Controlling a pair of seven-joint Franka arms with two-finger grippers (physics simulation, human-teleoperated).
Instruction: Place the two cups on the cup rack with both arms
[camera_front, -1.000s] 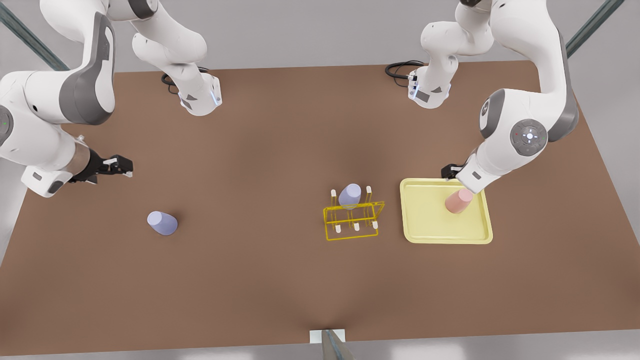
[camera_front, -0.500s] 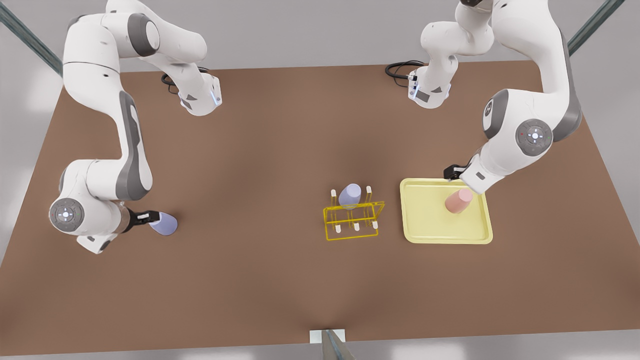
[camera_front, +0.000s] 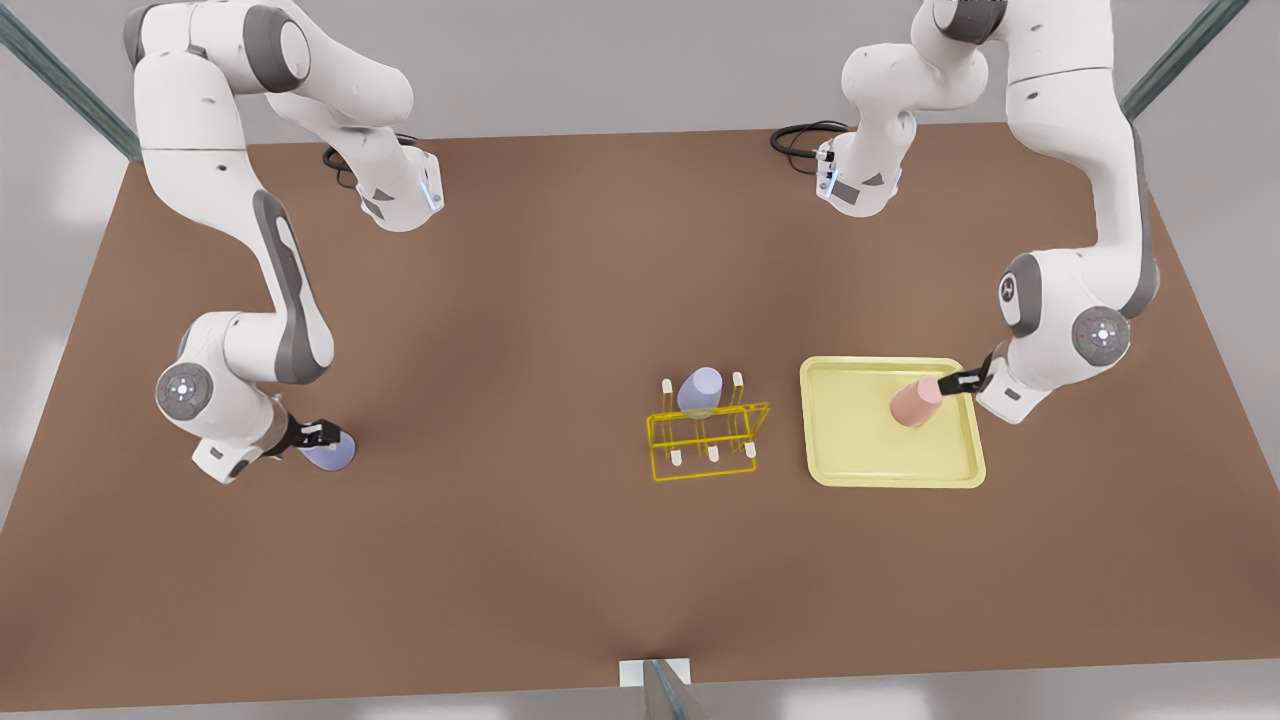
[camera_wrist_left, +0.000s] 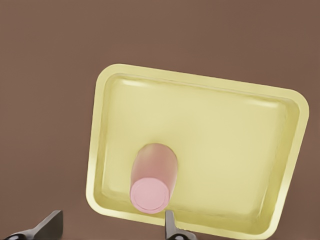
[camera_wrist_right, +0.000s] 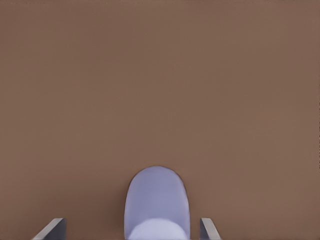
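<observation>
A lavender cup (camera_front: 334, 453) (camera_wrist_right: 157, 197) stands upside down on the brown table at the front view's left. My right gripper (camera_front: 318, 433) (camera_wrist_right: 131, 221) is at its end, open, one finger on each side. A salmon pink cup (camera_front: 914, 402) (camera_wrist_left: 153, 176) stands upside down on the pale yellow tray (camera_front: 860, 462) (camera_wrist_left: 225, 140). My left gripper (camera_front: 958, 381) (camera_wrist_left: 113, 217) is open at the pink cup's end, which is not yet between its fingers. The yellow wire cup rack (camera_front: 702, 450) stands mid-table with another lavender cup (camera_front: 699, 390) on a peg.
Both arm bases (camera_front: 400, 195) (camera_front: 857, 180) and black cables sit at the table's far edge. A small white bracket (camera_front: 655, 672) is at the near edge. The tray stands just to the front view's right of the rack.
My left gripper swung from the tray's far edge to the pink cup's right side in the front view. My right gripper came down from farther back to the lavender cup and closed in on its end.
</observation>
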